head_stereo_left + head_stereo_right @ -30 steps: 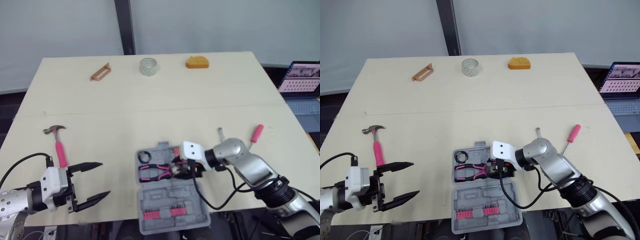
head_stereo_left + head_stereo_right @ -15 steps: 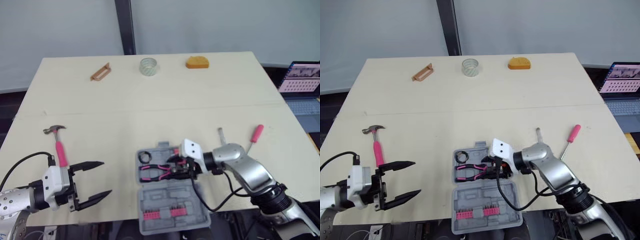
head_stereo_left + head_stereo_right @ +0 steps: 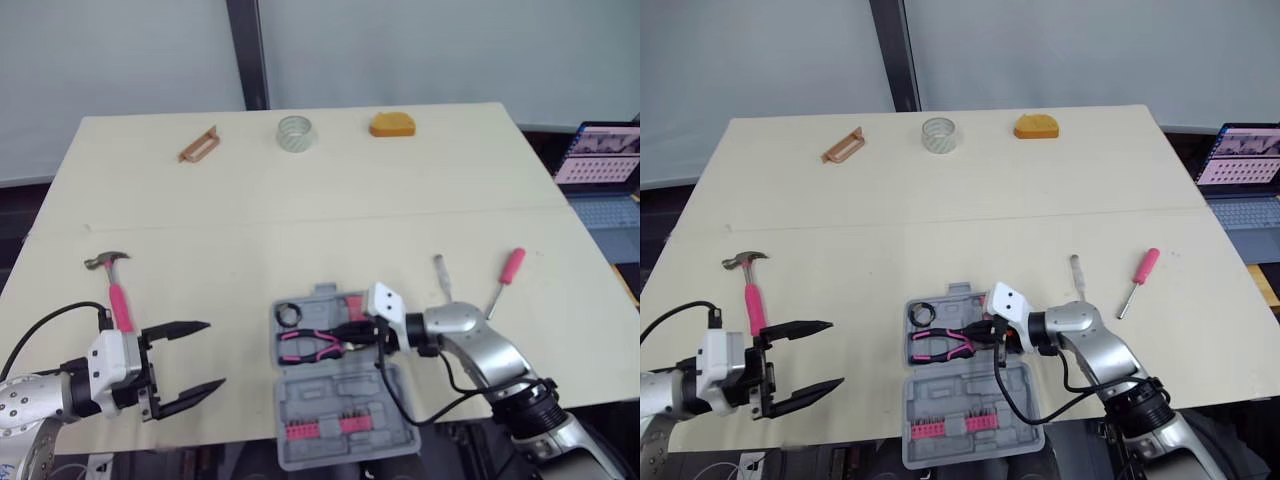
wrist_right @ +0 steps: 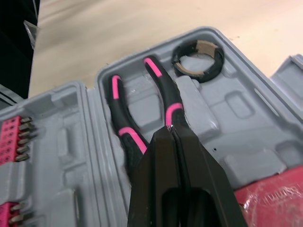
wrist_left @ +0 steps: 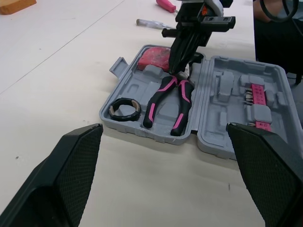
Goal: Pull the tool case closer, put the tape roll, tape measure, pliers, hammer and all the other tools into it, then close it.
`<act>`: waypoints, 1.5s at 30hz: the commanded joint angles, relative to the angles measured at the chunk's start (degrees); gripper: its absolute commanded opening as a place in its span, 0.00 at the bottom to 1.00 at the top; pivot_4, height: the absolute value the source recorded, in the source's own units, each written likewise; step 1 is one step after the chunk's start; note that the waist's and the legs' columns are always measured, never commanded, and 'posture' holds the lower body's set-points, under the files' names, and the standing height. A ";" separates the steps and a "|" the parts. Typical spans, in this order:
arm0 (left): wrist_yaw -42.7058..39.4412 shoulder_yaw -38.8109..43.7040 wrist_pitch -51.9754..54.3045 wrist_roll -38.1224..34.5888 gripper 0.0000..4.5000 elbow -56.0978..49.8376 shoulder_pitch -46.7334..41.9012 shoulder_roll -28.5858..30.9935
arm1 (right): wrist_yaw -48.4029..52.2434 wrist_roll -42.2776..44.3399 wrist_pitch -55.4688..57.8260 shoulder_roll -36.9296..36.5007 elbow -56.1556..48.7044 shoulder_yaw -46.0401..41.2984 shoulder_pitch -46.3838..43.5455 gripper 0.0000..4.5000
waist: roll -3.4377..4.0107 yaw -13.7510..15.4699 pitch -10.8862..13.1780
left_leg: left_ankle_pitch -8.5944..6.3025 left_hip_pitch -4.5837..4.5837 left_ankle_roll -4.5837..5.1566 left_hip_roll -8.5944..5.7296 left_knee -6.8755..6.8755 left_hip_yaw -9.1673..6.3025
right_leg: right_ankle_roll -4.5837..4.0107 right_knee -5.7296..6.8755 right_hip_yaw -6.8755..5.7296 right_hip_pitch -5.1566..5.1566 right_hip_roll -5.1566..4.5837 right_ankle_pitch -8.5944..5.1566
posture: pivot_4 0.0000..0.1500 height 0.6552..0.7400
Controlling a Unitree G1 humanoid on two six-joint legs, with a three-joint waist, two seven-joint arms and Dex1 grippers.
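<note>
The grey tool case (image 3: 352, 388) lies open near the table's front edge. In it are pink-and-black pliers (image 3: 305, 345), a black tape roll (image 3: 290, 313) and a red tape measure (image 3: 350, 303). My right gripper (image 3: 346, 330) is shut, and its tips rest at the pliers' head (image 4: 176, 112) with nothing between them. My left gripper (image 3: 213, 354) stands open and empty left of the case. Just beyond it lies the pink-handled hammer (image 3: 118, 295). A pink screwdriver (image 3: 508, 272) and a small grey-handled tool (image 3: 442, 272) lie right of the case.
At the table's far edge sit a clear tape roll (image 3: 296, 132), an orange block (image 3: 393, 124) and a brown handle-shaped piece (image 3: 199, 144). A laptop (image 3: 600, 160) stands off the right side. The case's lid half holds pink bit racks (image 3: 320, 428).
My right gripper has gone from open to shut over the pliers' head, and its arm has dropped lower. The left gripper and the loose tools have not moved.
</note>
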 commanded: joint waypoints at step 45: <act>1.25 -1.80 -3.02 0.70 1.00 1.17 -0.71 0.16 | -2.41 -18.07 -11.91 -1.98 13.20 10.21 0.58 0.01 | -0.24 -0.24 -1.21 | -0.09 1.74 -0.10 0.13 -0.93 0.46 | -0.11 -0.34 0.00 1.19 0.00 -0.06 | 1.00 1.00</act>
